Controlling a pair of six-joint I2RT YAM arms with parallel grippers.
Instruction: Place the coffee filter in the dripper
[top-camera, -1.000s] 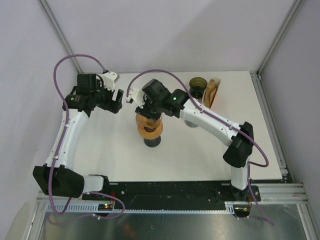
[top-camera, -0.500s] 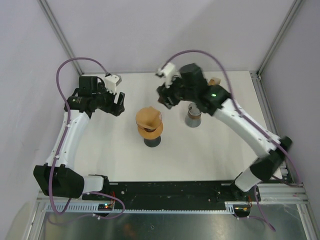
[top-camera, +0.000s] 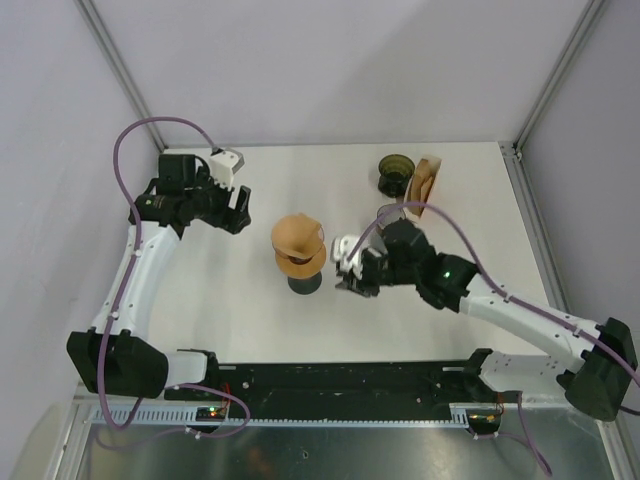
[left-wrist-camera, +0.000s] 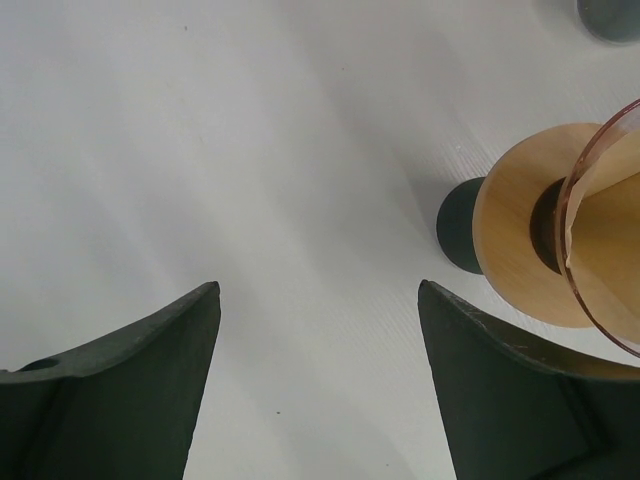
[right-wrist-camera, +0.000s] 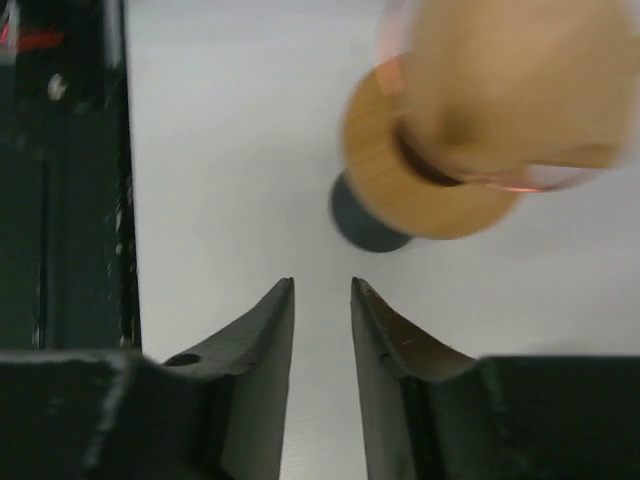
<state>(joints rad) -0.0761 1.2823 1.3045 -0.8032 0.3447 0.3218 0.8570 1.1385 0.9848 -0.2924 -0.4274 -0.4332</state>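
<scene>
The glass dripper (top-camera: 297, 236) stands mid-table on a wooden collar and a dark round base (top-camera: 304, 285). A brown paper coffee filter (top-camera: 295, 232) sits inside its cone. The dripper also shows in the left wrist view (left-wrist-camera: 598, 215) and, blurred, in the right wrist view (right-wrist-camera: 500, 90). My left gripper (top-camera: 238, 208) is open and empty, left of the dripper and apart from it; its wrist view (left-wrist-camera: 315, 290) shows bare table between the fingers. My right gripper (top-camera: 345, 268) is just right of the dripper's base, with a narrow gap between its jaws (right-wrist-camera: 322, 282), holding nothing.
A dark green cup (top-camera: 394, 174) and a wooden holder of brown filters (top-camera: 428, 182) stand at the back right. A grey cup edge (left-wrist-camera: 612, 14) shows beyond the dripper. The dark front rail (right-wrist-camera: 60, 170) lies near my right gripper.
My right arm has left the dripper's top, swung back and round, and come forward to the dripper's right side. The filter stays in the dripper. The left arm has barely moved.
</scene>
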